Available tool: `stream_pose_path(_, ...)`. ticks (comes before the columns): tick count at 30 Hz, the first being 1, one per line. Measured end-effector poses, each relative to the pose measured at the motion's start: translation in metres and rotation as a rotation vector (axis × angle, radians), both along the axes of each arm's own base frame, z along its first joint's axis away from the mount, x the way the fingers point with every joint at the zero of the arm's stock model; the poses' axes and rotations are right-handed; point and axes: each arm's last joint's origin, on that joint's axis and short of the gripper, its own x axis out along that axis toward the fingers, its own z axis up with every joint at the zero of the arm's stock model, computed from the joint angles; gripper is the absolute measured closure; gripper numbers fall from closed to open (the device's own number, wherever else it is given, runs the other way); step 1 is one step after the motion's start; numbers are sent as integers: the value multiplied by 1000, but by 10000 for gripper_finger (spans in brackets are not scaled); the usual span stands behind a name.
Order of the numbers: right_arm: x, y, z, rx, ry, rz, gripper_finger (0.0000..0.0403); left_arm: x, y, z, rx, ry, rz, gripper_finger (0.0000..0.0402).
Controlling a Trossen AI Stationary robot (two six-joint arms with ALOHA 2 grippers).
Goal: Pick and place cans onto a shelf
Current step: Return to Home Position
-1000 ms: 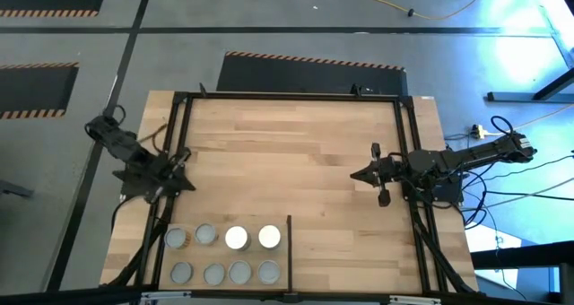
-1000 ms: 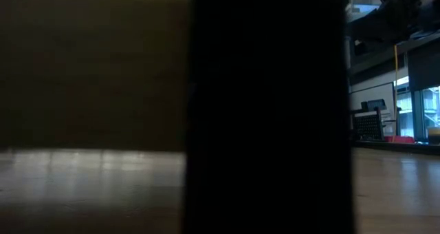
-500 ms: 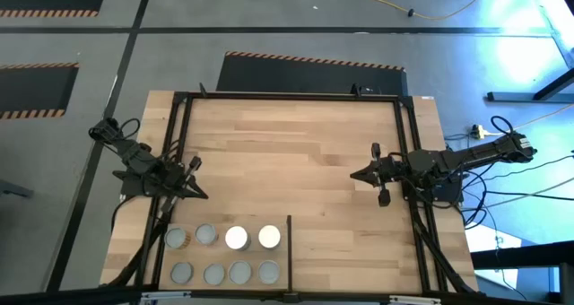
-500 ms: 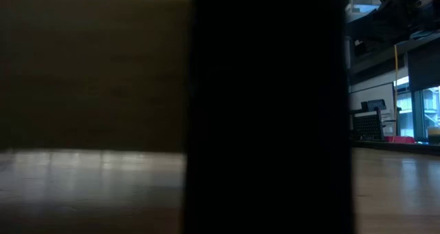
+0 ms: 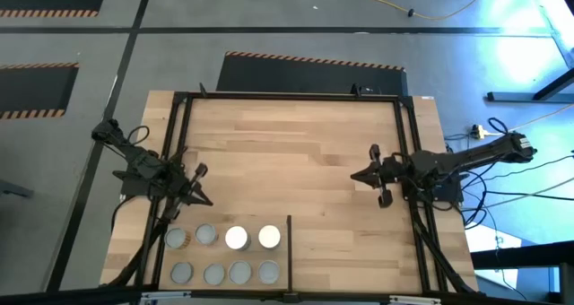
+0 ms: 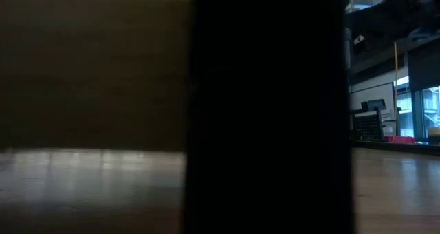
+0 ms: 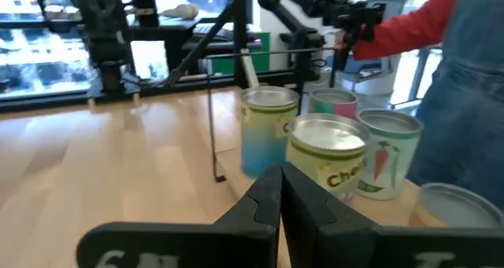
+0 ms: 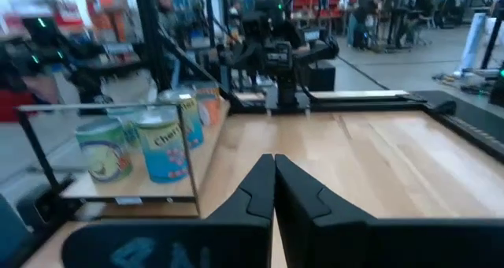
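Observation:
Several cans (image 5: 224, 253) stand upright in two rows on the shelf (image 5: 224, 255) at the table's near left. Most have grey tops and two have white tops (image 5: 236, 238). A thin black divider bar (image 5: 289, 251) runs along their right side. My left gripper (image 5: 204, 198) is shut and empty just beyond the far row, pointing level at the cans (image 7: 327, 154). My right gripper (image 5: 352, 174) is shut and empty over the table's right half, pointing left. The right wrist view shows the cans (image 8: 165, 146) on the raised shelf board (image 8: 126, 187).
A black metal frame (image 5: 287, 96) runs around the wooden tabletop (image 5: 296, 152), which is bare in the middle. A person in a red sleeve and denim (image 7: 465, 63) stands just past the cans. In the low view a dark post (image 6: 268, 110) blocks the middle of the picture.
My left gripper has come down and moved toward the table's near edge, closing on the far row of cans, staying shut and level. The cans have not moved.

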Motion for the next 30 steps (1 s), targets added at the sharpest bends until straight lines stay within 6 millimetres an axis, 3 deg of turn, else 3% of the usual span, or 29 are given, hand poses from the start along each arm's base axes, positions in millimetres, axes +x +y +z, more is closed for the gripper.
stream_pose_path(7,-7,-2,-39,150,-50,-11,393,0,-2,-1,-2,-15,-55,401)
stream_pose_path(30,-7,-3,-45,141,17,-69,393,0,-2,-1,-41,5,-51,401)
